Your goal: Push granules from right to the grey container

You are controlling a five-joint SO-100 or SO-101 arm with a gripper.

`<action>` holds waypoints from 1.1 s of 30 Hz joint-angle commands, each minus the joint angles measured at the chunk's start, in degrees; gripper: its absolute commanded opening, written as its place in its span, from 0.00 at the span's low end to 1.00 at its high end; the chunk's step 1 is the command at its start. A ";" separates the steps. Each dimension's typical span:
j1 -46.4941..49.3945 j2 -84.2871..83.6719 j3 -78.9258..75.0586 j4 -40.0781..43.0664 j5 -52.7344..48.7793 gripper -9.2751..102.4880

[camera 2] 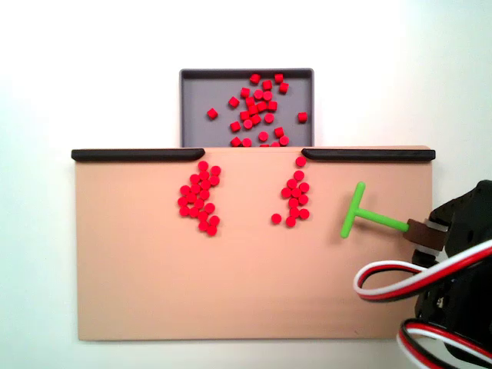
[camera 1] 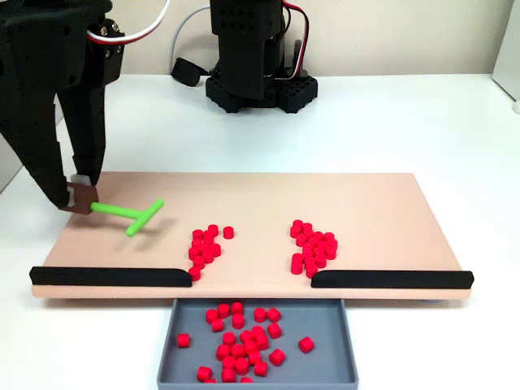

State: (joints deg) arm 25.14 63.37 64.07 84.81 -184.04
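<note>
Red granules lie in two piles on the tan board, one pile nearer the stick and the other farther from it. More granules lie in the grey container, which sits below the gap in the board's front edge. My gripper is shut on the brown block at the end of a green T-shaped stick. The stick's crossbar points at the nearer pile with a gap between them.
The tan board has two black strips along its front edge, with an opening over the tray. The arm's base stands behind the board. Cables loop near the gripper.
</note>
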 commanded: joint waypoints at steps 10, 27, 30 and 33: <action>-1.67 -0.97 -2.81 0.53 -21.45 0.08; -2.29 -5.19 -7.82 0.53 -21.53 0.08; -2.37 -5.62 -8.35 0.53 -21.53 0.08; -2.46 -5.89 -8.35 0.53 -21.53 0.08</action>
State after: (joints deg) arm 23.29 57.13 57.66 85.34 -184.04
